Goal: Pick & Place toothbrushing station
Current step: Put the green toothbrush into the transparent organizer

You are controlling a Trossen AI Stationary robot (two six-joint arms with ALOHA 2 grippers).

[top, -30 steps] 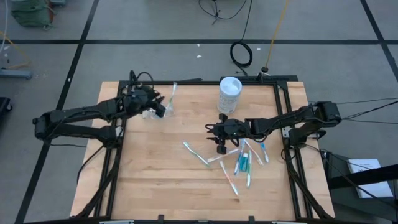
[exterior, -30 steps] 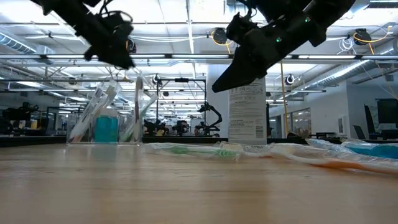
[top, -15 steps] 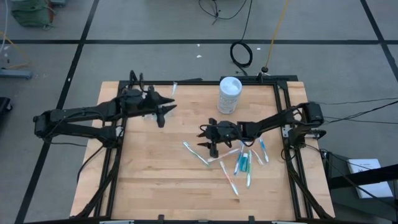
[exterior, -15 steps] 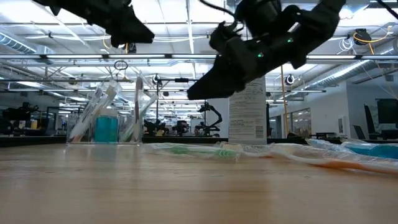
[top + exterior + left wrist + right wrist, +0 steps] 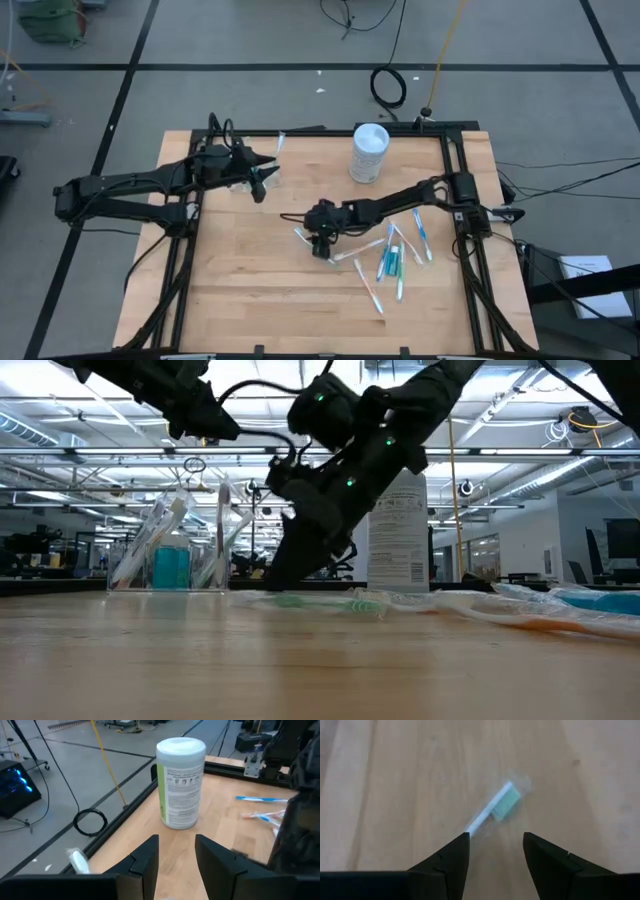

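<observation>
The clear cup [image 5: 170,560] stands on its base at the far left and holds several pale toothbrushes and a blue toothpaste tube. My left gripper [image 5: 262,180] hovers open above it [image 5: 222,430], its fingers [image 5: 176,842] empty. My right gripper [image 5: 322,243] is open and low over the table middle [image 5: 275,578]. Its fingers [image 5: 495,837] stand on either side of the handle of a pale toothbrush with a green head [image 5: 506,802], which lies flat on the table [image 5: 301,234]. More toothbrushes [image 5: 392,260] lie scattered to the right.
A white cylindrical container [image 5: 369,152] stands at the far middle and also shows in the left wrist view [image 5: 180,782]. Blue toothpaste tubes and toothbrushes [image 5: 590,605] lie toward the right edge. Bare wood lies in the near left part of the table [image 5: 230,290].
My right gripper has gone toward the table's left edge and down, from beside the pile to just over the single green-headed toothbrush. My left gripper has risen from the cup's rim and now hovers above it. The cup and the toothbrushes have stayed where they were.
</observation>
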